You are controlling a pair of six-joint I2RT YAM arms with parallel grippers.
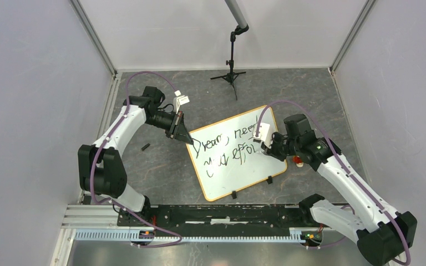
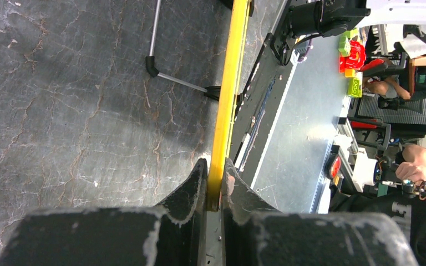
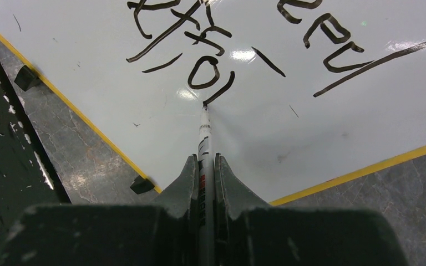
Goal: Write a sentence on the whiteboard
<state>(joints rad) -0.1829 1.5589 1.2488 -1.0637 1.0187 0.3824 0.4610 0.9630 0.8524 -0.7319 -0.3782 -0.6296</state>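
- The whiteboard [image 1: 238, 172] is tilted up over the dark marbled counter [image 1: 150, 172]. It is turned at an angle and sits between the two arms, a little right of the middle.
- The sentence [image 1: 224, 148] runs across it in black marker, in two lines. The top line reads roughly "Dreams need"; the lower line ends in "effo" and one short stroke.
- The left tool [image 2: 215, 185] is closed on the board's yellow-orange rim at its left corner. In the left wrist view the thin edge sits pinched between both fingers.
- The right tool [image 3: 204, 169] is clamped on a white marker [image 3: 204, 130], which juts straight out between its fingers.
- The marker's tip touches the board at the lower end of the last stroke, just beside the "o".
- Two small black clips [image 1: 269, 179] sit on the board's near edge, apart from each other.
- A small red-and-orange toy [image 1: 298, 161] lies just off the board's right edge, partly hidden by the right arm.
- A small dark object [image 1: 145, 147] lies on the counter left of the board, near the left arm; it is too small to identify.
- A black tripod stand [image 1: 231, 66] stands at the far end of the counter, well apart from the board.
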